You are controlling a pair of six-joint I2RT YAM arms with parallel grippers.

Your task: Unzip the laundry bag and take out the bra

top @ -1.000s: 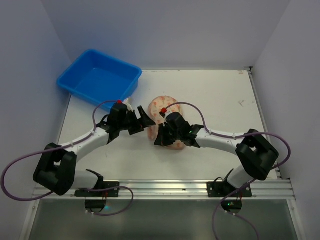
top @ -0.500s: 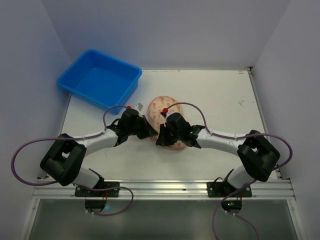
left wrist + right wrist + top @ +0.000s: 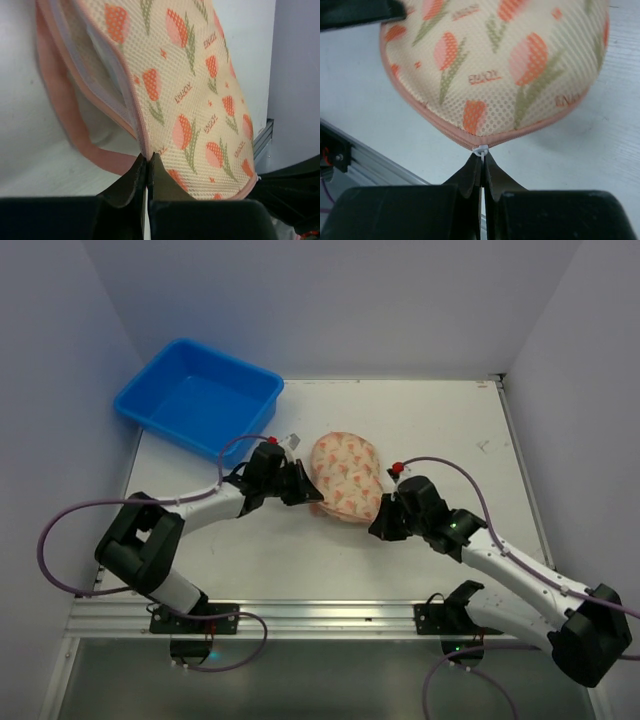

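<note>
The laundry bag [image 3: 346, 474], cream with orange-pink flowers and pink edging, lies mid-table between the arms. My left gripper [image 3: 312, 499] is shut on the pink edge at the bag's left end [image 3: 147, 152]. Beside that grip the zip gapes, showing pale lining [image 3: 95, 55], and the pink loop [image 3: 65, 122] trails on the table. At the bag's near-right end, my right gripper [image 3: 377, 524] is shut on the small white zip pull [image 3: 481, 150], with the bag [image 3: 505, 60] just beyond its tips. The bra is hidden.
A blue plastic tub [image 3: 198, 396] stands at the back left, behind the left arm. The metal rail [image 3: 320, 618] runs along the table's near edge and shows in the right wrist view too [image 3: 375, 167]. White walls enclose the table.
My left gripper went from open to shut and reached right onto the bag's edge. My right arm drew back to the near right with the zip pull. The bag now lies uncovered.
</note>
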